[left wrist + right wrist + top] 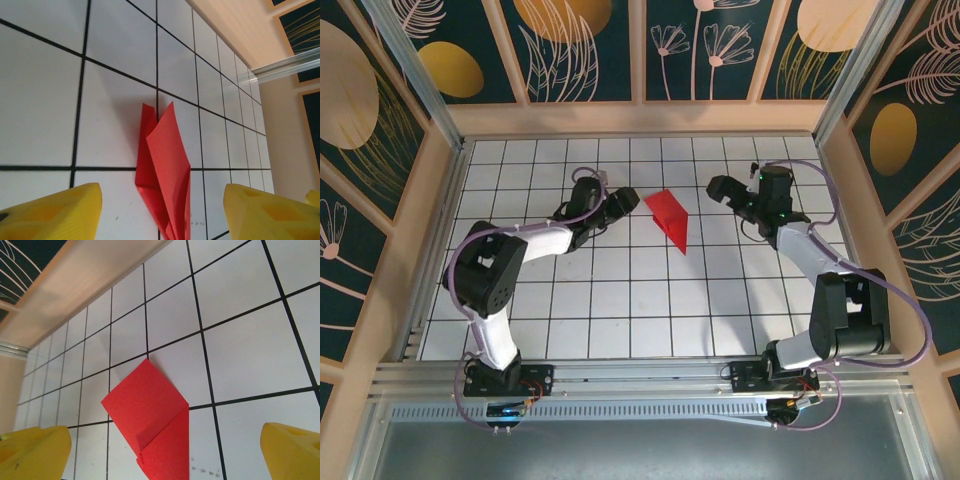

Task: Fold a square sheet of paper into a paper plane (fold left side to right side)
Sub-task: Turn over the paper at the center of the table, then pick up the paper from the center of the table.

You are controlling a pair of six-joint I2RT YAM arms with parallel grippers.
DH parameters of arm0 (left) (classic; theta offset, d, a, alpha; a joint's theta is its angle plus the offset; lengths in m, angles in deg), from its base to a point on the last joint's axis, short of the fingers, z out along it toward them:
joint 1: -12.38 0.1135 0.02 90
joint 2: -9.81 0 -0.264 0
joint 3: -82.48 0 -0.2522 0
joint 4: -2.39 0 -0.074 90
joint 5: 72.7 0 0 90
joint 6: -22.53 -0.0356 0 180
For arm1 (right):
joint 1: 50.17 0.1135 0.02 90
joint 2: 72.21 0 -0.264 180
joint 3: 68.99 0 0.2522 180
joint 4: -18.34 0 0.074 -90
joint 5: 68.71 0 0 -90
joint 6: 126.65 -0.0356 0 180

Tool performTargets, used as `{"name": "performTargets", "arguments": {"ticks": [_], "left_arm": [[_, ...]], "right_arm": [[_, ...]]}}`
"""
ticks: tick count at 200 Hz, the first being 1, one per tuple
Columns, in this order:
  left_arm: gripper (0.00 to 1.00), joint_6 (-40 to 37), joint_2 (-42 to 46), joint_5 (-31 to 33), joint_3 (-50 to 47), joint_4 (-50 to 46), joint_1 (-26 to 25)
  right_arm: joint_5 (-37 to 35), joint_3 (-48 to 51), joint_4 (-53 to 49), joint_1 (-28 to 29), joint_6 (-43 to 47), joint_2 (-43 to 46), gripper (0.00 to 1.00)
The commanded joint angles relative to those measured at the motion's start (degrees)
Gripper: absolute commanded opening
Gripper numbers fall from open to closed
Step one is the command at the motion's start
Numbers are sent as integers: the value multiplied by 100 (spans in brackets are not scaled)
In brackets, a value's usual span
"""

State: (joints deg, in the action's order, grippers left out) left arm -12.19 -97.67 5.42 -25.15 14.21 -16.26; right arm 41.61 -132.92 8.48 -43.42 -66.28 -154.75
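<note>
Top external view: the folded red paper sits on the gridded surface with its folds standing up, between the two arms. The left jaws stand part open and the right jaws wide, both holding nothing (each faces the paper, probably ready for another fold).

Thin, matt red paper (sharply creased); smooth white table with a faint sheen.
</note>
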Motion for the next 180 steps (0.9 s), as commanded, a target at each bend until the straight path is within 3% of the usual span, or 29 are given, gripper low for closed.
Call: {"name": "performTargets", "arguments": {"ticks": [1,105,180], "left_arm": [[65,286,-336,-264,361,330,-27],[63,529,-1444,-532,1216,307,-141],[54,595,-2002,-638,1746,184,-291]], "right_arm": [[635,102,445,-121,-185,216,97],[693,153,283,-327,-9,316,96],[701,179,208,-388,27,410,96]]}}
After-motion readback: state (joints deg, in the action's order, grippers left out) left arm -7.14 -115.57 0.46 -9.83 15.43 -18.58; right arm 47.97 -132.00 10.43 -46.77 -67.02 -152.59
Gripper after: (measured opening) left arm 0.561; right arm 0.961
